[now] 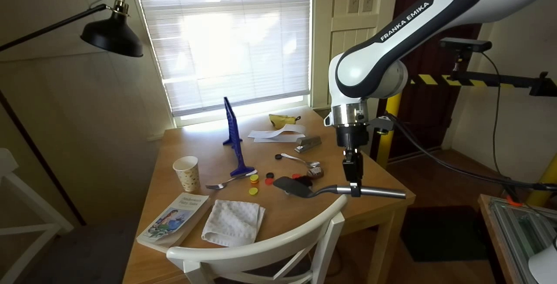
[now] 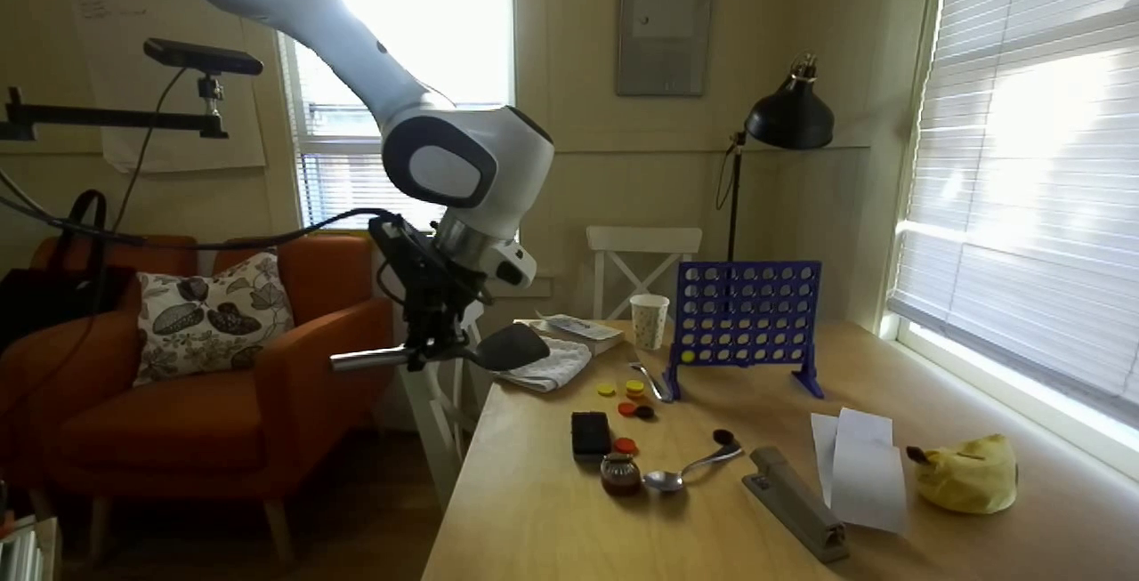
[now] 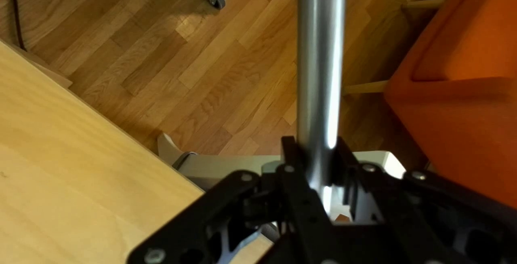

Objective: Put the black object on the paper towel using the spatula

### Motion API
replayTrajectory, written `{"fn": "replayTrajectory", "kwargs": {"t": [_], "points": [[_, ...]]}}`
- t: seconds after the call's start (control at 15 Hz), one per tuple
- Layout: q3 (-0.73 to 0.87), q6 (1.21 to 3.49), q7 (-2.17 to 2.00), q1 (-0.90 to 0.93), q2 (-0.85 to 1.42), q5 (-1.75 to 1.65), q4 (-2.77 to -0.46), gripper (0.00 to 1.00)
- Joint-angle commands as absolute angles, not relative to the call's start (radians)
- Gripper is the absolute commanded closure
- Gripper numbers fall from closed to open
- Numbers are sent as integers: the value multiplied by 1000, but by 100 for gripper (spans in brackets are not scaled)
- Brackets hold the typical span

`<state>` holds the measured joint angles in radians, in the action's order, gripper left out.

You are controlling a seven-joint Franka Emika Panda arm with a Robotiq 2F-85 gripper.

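The black object (image 2: 591,436) lies on the wooden table beside a small jar. In an exterior view, the black object (image 1: 306,180) is partly hidden behind the spatula blade. My gripper (image 1: 355,189) is shut on the silvery handle of the spatula (image 1: 292,187), also visible in an exterior view (image 2: 512,348). The spatula is held roughly level in the air near the table's edge, its dark blade towards the table and apart from the black object. In the wrist view, the fingers (image 3: 314,151) pinch the spatula handle (image 3: 321,74); the blade is hidden. The folded white towel (image 1: 233,223) lies near the table's edge.
A white chair (image 1: 261,253) stands against the table's edge, its back above the tabletop. A jar (image 2: 620,474), spoon (image 2: 667,480) and red disc (image 2: 626,446) lie near the black object. A blue upright frame (image 2: 746,314), cup (image 1: 187,174), book (image 1: 174,218), fork (image 1: 217,185) and stapler (image 2: 796,503) stand or lie around.
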<state>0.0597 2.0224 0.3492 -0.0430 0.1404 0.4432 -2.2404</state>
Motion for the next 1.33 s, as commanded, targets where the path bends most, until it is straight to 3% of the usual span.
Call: {"fn": "replayTrajectory", "kwargs": {"t": [0.0, 1.27], "points": [[45, 2027, 360, -68, 203, 486, -2186, 94], [-42, 2053, 289, -159, 595, 541, -1859, 94]]}}
